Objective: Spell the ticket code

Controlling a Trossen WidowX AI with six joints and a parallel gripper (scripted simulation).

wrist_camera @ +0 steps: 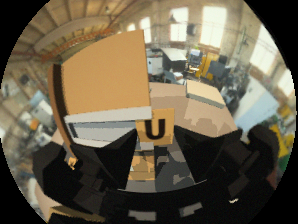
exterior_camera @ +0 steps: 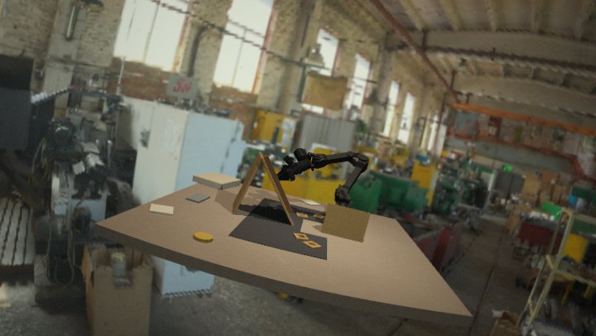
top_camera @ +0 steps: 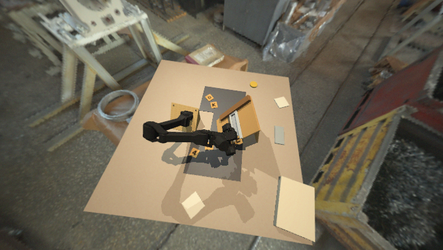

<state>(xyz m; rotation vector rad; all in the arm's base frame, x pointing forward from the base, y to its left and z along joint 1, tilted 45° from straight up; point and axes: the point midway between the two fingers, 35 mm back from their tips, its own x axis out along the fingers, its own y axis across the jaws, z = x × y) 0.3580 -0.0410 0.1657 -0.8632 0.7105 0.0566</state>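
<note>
My gripper (top_camera: 234, 140) (wrist_camera: 155, 129) is shut on the U tile (top_camera: 238, 141) (wrist_camera: 155, 125), held upright at the right end of the pale rail (top_camera: 234, 124) (wrist_camera: 100, 132) on the tilted orange board (top_camera: 251, 119) (wrist_camera: 107, 75). The tile's left edge meets or overlaps the rail end; exact seating cannot be told. The visible rail channel shows no tile. A K tile (top_camera: 213, 104) and a tile reading O or D (top_camera: 209, 97) lie on the dark mat (top_camera: 213, 172) (exterior_camera: 271, 242). A 4 tile (top_camera: 194, 152) and a partly hidden tile (top_camera: 209, 148) lie nearer the arm. No ticket code is readable.
A tan panel (top_camera: 176, 108) (exterior_camera: 345, 223) stands by the arm base. A yellow disc (top_camera: 253, 84) (exterior_camera: 203, 237), a grey slab (top_camera: 279, 135) (exterior_camera: 197, 198), cream squares (top_camera: 281, 102) (top_camera: 192, 204) and a large pale block (top_camera: 296, 207) (exterior_camera: 217, 180) (wrist_camera: 205, 94) lie around the counter.
</note>
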